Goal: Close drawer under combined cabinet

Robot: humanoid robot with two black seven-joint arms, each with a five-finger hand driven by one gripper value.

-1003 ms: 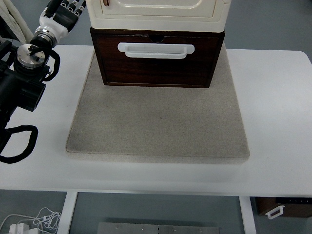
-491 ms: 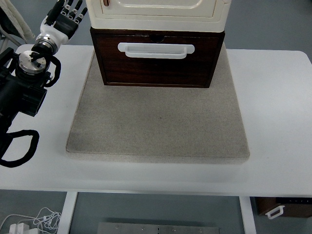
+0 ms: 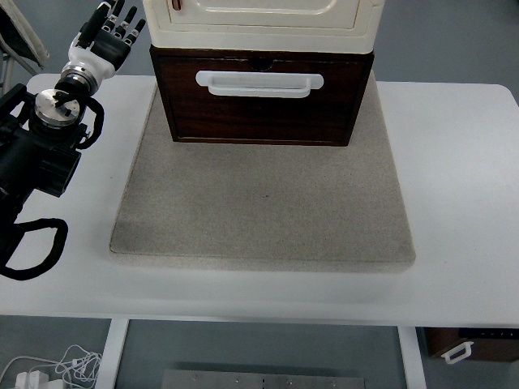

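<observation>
Worktop (image 3: 462, 203): white, carrying a grey mat (image 3: 259, 211).
Room: grey-blue floor (image 3: 454, 40) (cables (image 3: 57, 365) at 7 o'clock).
Drawer (image 3: 259, 117): dark wood, 1 white handle (image 3: 259, 83), at 12 o'clock beneath the cream cabinet (image 3: 259, 28).
Left hand (image 3: 107, 34): 11 o'clock, fingers spread, empty, beside the cabinet.

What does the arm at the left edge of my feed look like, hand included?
The left arm is a boxy black housing topped by a round silver joint cap, with black cables looping off it. A white wrist cuff leads to the left hand, white with dark-jointed fingers. The right arm is out of view.
</observation>
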